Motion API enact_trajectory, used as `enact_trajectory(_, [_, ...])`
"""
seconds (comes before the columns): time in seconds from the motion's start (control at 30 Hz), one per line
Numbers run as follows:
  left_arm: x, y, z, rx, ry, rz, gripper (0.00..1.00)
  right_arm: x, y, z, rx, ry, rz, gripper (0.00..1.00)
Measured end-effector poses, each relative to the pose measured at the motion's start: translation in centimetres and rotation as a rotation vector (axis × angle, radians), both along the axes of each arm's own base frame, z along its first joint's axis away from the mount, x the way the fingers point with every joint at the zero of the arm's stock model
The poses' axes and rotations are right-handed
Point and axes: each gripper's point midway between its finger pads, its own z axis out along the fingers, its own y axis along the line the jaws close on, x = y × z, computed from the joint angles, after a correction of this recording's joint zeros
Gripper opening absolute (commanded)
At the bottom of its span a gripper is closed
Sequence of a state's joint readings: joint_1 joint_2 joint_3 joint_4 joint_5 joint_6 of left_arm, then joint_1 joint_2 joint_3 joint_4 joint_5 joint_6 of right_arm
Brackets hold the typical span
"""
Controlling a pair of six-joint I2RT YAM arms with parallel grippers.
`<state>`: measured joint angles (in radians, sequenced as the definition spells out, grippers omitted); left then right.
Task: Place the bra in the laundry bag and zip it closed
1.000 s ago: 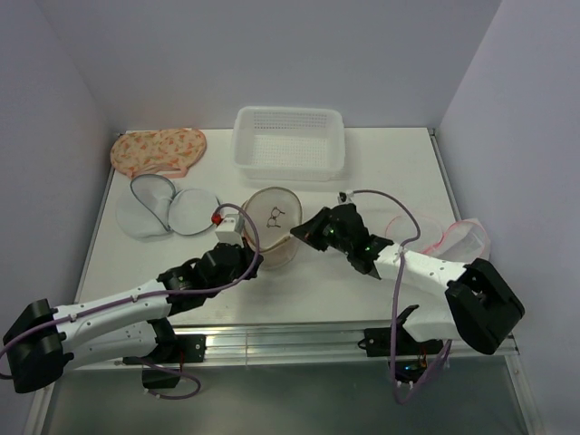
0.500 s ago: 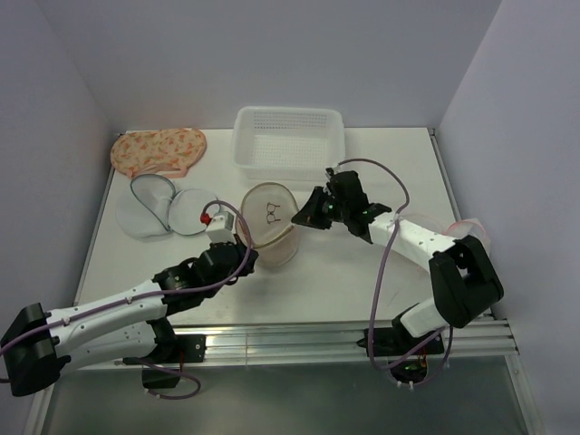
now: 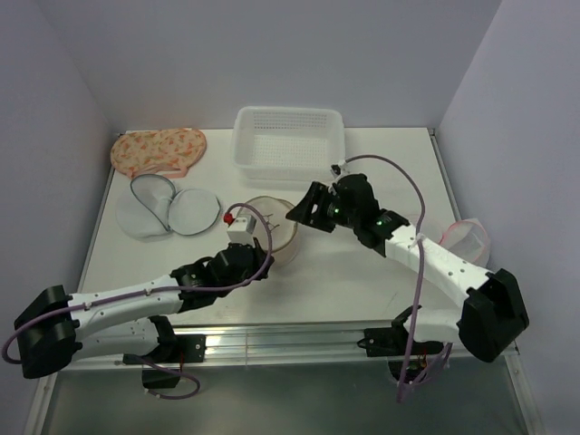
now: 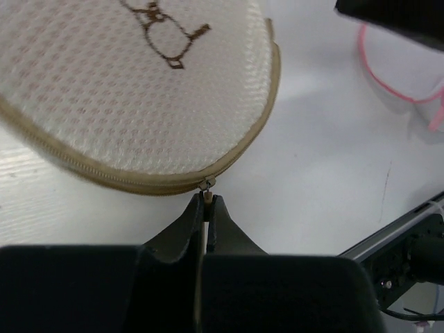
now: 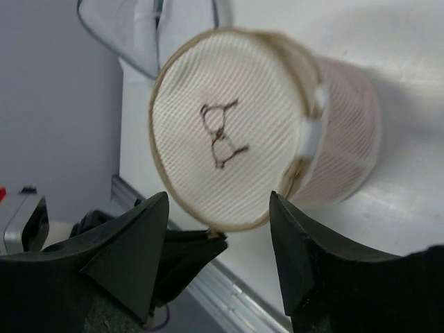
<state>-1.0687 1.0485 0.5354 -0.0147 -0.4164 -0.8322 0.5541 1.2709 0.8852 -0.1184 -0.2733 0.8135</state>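
The laundry bag (image 3: 270, 225) lies at mid-table, a round white mesh bag with a tan zip rim (image 4: 255, 119) and a small line drawing (image 5: 220, 136) on its face. My left gripper (image 4: 207, 202) is shut on the small zip pull (image 4: 207, 186) at the rim's near edge, and its dark tips also show below the bag (image 5: 191, 248). My right gripper (image 5: 218, 201) stands open just in front of the face, touching nothing. Something pinkish shows faintly through the bag's side wall (image 5: 347, 118). The bra itself cannot be made out.
A white slotted basket (image 3: 290, 143) stands behind the bag. A peach floral bra-shaped garment (image 3: 159, 149) lies at the back left, with grey-rimmed mesh bags (image 3: 168, 210) in front of it. A pink-rimmed mesh bag (image 3: 464, 237) lies by the right edge.
My right gripper has opened, let go of the bag and drawn back slightly. My left gripper, still shut on the zip pull, has shifted right, and the bag's face has tipped flatter.
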Motion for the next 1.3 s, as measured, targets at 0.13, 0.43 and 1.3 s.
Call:
enact_trajectory(0.13, [-0.2,-2.2,0.6,-0.019,-0.008,-0.050,0.00,-3.8,1.3,-0.1,0.034,0.023,0.050,0.68])
enact_trajectory(0.43, [-0.2,-5.1,1.5,-0.041,-0.025,-0.110,0.00,-7.2,0.1,-4.2,0.024,0.138,-0.019,0.59])
enact_trajectory(1.3, [0.6,-2.5,3.1,-0.038,-0.056,-0.036,0.00,3.6,-1.5,-2.3,-0.035,0.064,-0.025,0.12])
